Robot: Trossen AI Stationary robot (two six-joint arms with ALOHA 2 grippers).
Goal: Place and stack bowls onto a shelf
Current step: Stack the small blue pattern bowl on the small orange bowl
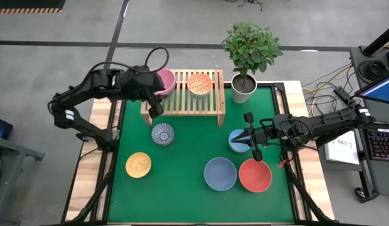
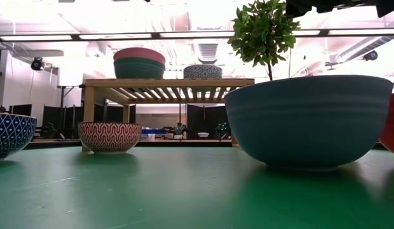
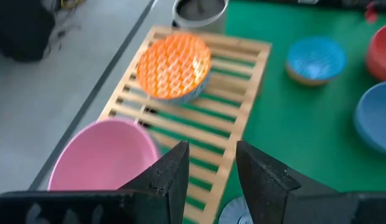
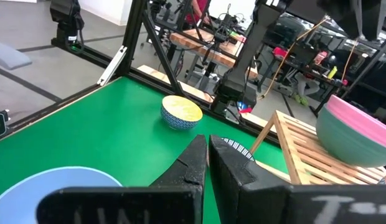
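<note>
Overall, the green table mat (image 1: 182,182) carried items across its width, recorded here from left to right in the high view. The left gripper (image 1: 156,110) hung over the left front edge of the low light-wood slatted shelf (image 1: 182,100); in the left wrist view its fingers (image 3: 171,177) stood moderately apart with nothing between them. On the shelf's left end sat the plain pink bowl (image 1: 164,80), nested in a plain teal bowl (image 2: 139,68), as the low view showed. Near the mat's left edge lay the small yellow patterned bowl (image 1: 138,164). Just in front of the shelf stood the small blue-white patterned bowl (image 1: 162,134), close to the left gripper but apart from it. The small orange patterned bowl (image 1: 199,83) rested on the shelf right of centre, well apart from the pink bowl. A white plant pot (image 1: 243,88) holding a leafy green plant (image 1: 251,47) stood beside the shelf's right end. Toward the mat's near edge lay the plain blue-grey bowl (image 1: 220,173), with the plain red bowl (image 1: 255,176) just beside it on the right. The small light blue patterned bowl (image 1: 238,139) lay behind those two, partly under the right gripper (image 1: 253,135). In the right wrist view that gripper's fingers (image 4: 192,165) were fully closed, holding nothing.
</note>
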